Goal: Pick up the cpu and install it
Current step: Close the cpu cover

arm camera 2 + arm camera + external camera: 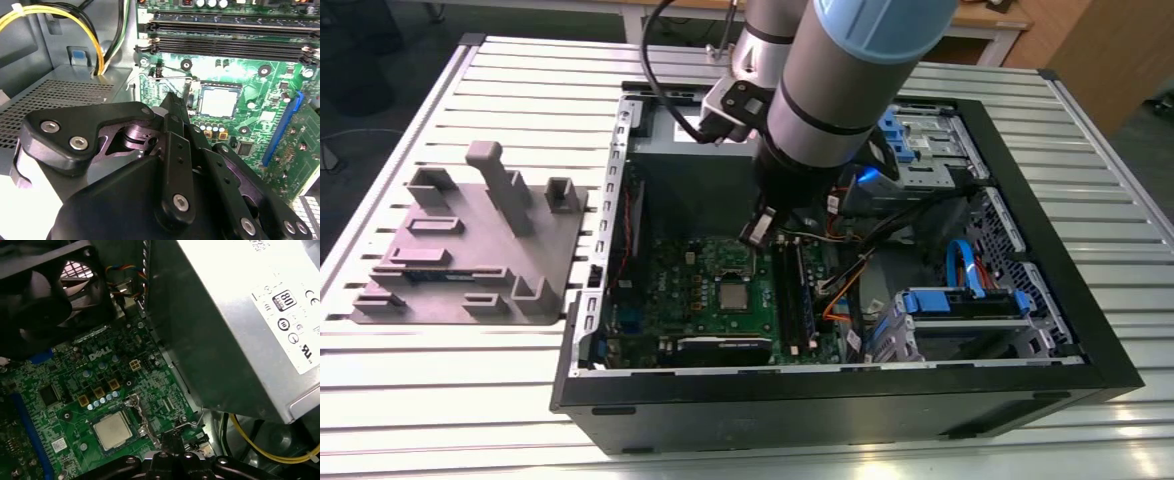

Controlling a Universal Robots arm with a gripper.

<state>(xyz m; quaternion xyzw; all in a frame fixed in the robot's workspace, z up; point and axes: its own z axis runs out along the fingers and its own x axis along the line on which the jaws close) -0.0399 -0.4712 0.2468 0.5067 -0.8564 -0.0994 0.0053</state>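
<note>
The cpu lies flat in its socket on the green motherboard, silver top up, inside the open computer case. In both wrist views it sits square in the socket frame, with the thin wire socket lever beside it. My gripper hangs inside the case just above the board, a short way from the cpu toward the power supply. Its black fingers come together at a point, shut, with nothing between them. The gripper tip stands beside the socket, apart from the chip.
The grey power supply box walls in one side, with yellow cables by it. A black fan and memory slots border the socket. A grey drive cage with blue latches sits at the case's right. A grey fixture block stands on the slatted table.
</note>
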